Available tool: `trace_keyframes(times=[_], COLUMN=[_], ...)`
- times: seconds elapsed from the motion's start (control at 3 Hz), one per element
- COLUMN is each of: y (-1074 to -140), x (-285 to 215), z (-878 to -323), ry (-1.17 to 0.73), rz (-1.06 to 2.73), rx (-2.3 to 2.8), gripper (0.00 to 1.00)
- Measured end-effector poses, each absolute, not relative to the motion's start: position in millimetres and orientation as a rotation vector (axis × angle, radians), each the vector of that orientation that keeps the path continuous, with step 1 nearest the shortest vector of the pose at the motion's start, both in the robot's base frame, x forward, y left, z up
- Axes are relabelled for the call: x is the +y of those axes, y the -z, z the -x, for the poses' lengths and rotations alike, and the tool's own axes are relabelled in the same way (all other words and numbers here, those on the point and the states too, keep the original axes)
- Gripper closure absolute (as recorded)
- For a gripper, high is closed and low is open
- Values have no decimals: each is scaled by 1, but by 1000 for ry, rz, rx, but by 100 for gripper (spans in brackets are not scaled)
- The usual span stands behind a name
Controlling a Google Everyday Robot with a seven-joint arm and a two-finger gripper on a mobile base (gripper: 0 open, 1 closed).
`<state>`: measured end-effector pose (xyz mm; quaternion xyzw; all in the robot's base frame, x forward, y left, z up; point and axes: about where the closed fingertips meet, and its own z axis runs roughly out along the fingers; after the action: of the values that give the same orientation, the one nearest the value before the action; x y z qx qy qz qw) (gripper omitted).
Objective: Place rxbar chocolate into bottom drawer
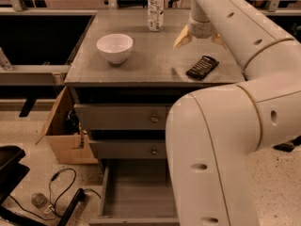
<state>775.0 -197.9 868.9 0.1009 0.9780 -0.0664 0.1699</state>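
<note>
The rxbar chocolate [202, 67], a flat black bar, lies on the right part of the grey cabinet top [141, 65]. My gripper [200, 39] hangs just above the top, behind the bar and apart from it. It is open and empty, with one pale fingertip [182, 37] to the left and the other to the right. The bottom drawer [136, 192] is pulled out at floor level with a bare floor. My arm [235, 126] hides its right part.
A white bowl [114, 47] stands on the left of the top and a clear bottle [155, 4] at the back. Two shut knobbed drawers [154, 119] are above the open one. A cardboard box [63, 126] and cables [56, 192] are on the floor at left.
</note>
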Motion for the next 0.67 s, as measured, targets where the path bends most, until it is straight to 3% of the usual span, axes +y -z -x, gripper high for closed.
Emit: trace_keyframes(times=[0.67], y=[-875], x=[-201], z=[-769], ry=[210], rz=[-469], rx=[2749], gripper=[0])
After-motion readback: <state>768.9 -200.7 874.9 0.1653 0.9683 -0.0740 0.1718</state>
